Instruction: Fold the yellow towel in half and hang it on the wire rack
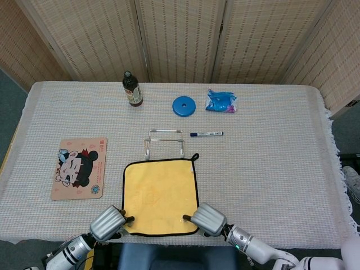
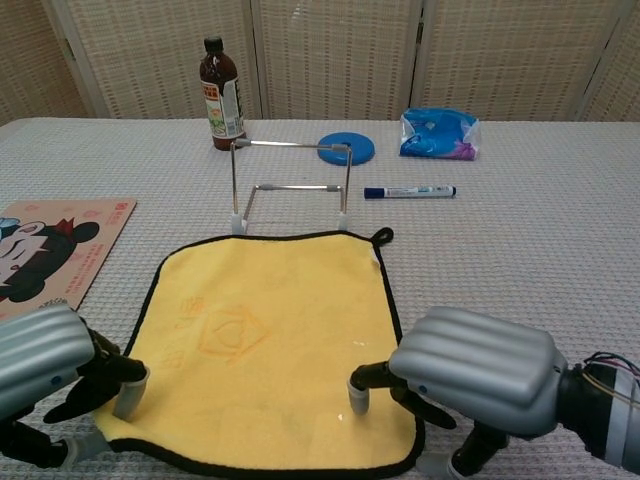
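Observation:
The yellow towel (image 1: 160,194) (image 2: 275,335), edged in black, lies flat near the table's front edge. Just behind it stands the wire rack (image 1: 165,140) (image 2: 290,185), upright and bare. My left hand (image 1: 108,223) (image 2: 45,375) is at the towel's near left corner, one fingertip (image 2: 130,385) on the cloth and the thumb apart, by the hem. My right hand (image 1: 207,219) (image 2: 470,370) is over the near right corner, a fingertip (image 2: 358,398) touching the cloth and the thumb off the edge. Neither hand has lifted the towel.
A cartoon mat (image 1: 79,167) lies to the left. Right of the rack is a blue marker (image 1: 206,134), and behind the rack are a brown bottle (image 1: 132,89), a blue disc (image 1: 184,106) and a blue packet (image 1: 221,102). Folding screens close off the back.

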`<state>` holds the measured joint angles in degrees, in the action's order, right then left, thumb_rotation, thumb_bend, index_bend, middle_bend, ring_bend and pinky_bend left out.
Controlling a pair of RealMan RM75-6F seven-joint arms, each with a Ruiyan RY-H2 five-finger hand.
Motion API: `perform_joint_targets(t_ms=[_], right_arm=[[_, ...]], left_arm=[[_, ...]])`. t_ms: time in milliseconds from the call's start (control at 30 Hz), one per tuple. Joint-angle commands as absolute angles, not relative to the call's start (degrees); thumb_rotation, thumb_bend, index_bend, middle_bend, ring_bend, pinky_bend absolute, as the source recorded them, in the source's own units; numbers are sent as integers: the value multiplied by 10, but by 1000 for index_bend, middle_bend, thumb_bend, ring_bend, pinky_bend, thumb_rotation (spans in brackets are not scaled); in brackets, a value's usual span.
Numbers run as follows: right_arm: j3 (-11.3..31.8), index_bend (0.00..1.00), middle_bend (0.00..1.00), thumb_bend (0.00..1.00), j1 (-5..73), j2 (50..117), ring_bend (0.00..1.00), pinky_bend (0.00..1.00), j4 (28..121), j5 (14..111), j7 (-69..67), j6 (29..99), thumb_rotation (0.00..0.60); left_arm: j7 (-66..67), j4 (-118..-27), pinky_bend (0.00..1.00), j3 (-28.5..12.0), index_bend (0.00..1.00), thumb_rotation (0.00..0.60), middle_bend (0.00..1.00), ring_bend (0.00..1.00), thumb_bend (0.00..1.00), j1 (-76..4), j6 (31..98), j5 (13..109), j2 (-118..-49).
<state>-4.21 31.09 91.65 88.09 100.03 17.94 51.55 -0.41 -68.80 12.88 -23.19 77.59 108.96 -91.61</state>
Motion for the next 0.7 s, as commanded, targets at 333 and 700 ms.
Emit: perform_joint_targets(t_ms=[333, 700], right_arm=[[-47, 446, 783, 290, 323, 930, 931, 1000, 871, 988, 216, 509, 600], [-47, 526, 805, 421, 330, 945, 950, 1000, 858, 993, 205, 533, 600]], left_arm=[[-11, -683, 913, 131, 600, 600, 910, 726, 428, -229, 780, 1090, -918], [-19, -683, 913, 132, 597, 600, 909, 726, 429, -227, 789, 1090, -913]])
